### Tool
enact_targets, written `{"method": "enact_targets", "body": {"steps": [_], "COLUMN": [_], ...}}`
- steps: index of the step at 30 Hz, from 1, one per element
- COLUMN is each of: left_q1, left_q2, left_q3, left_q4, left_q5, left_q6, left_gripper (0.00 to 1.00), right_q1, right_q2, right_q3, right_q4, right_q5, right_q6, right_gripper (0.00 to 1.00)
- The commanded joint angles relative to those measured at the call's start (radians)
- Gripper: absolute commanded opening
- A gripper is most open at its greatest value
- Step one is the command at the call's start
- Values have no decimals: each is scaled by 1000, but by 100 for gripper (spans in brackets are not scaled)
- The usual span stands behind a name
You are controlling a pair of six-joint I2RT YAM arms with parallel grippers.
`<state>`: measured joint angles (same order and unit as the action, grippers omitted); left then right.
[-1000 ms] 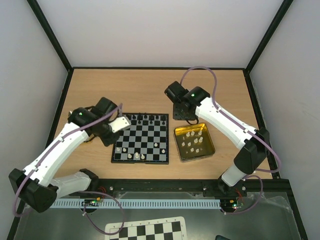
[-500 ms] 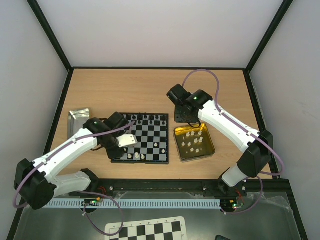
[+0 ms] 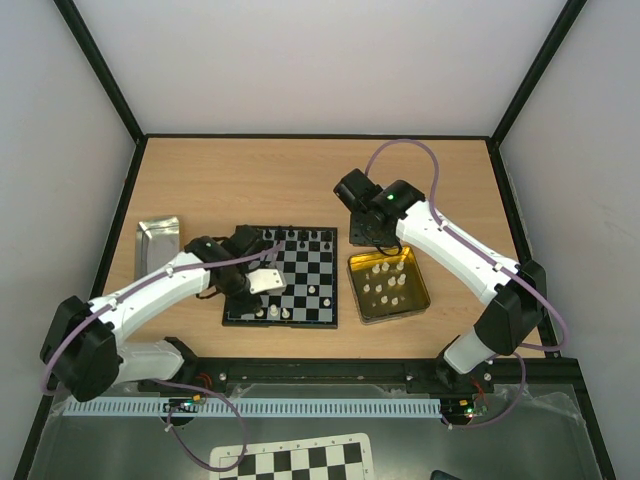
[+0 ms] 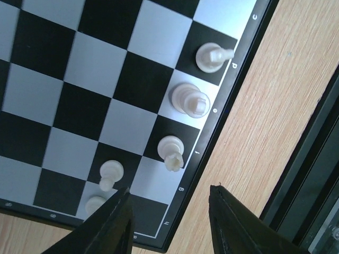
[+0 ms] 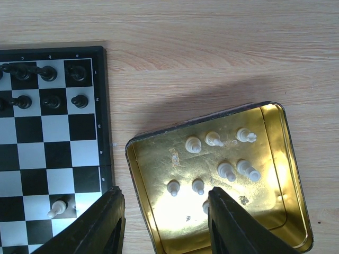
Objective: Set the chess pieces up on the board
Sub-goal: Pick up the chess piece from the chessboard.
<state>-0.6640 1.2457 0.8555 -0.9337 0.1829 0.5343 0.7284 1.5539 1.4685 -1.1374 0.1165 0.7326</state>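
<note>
Top view: a small square chessboard with black and pale squares and a thin black frame (image 3: 282,277) lies mid-desk on the light wooden desk (image 3: 300,180). Tiny black chess pieces (image 3: 292,238) line its 12 o'clock edge and cream-white chess pieces (image 3: 272,312) its 6 o'clock edge. A square gold tin (image 3: 418,300) sits just beside the board at 3 o'clock, probably the supply of unplaced figures. A shallow silver metal tray (image 3: 157,240) lies at 10 o'clock. The white left arm (image 3: 150,290) reaches over the board's 8 o'clock corner, and the white right arm (image 3: 450,245) hangs at the tin's 11 o'clock corner. Bare wood at 12 o'clock leaves free room.

Left wrist view: the left fingers (image 4: 116,225) stand moderately apart at 6 o'clock, holding nothing, above the board's corner. Five cream figures run along the lettered frame from 1 to 7 o'clock, and the closely spaced lowest ones leave little side room.

Right wrist view: the right fingers (image 5: 106,227) are likewise parted and empty at 6 o'clock. One is over the strip between board and tin, the other over the tin's floor, where several cream figures stand apart. The tin's raised walls seem to call for a descent from above.
</note>
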Motion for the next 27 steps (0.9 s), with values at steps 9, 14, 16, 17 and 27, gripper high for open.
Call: {"method": "enact_targets", "body": {"steps": [9,14,16,17,27], "left_q1": [-6,-8,-7,-8,-9], "left_q2": [36,61,70,76,95], "left_q3": [-51,-51,-53,-55,-69], "left_q4": [59,65,65,65,77], "left_q5": [18,20,21,21,14], "left_q6": [19,22,28,31,45], "left_gripper": [38,38,38,38,37], "right_q1": [-4,-4,-4,-4,-4], "right_q2": [-46,-52,-55,-58,-66], "right_q3": [-16,-20,-25,-28,-45], "right_q4": [-37,-39,-37,-36,-27], "right_q5": [45,46,45,43,39], "right_q6": [19,21,23,24,26], "right_gripper": [42,42,42,42,42]}}
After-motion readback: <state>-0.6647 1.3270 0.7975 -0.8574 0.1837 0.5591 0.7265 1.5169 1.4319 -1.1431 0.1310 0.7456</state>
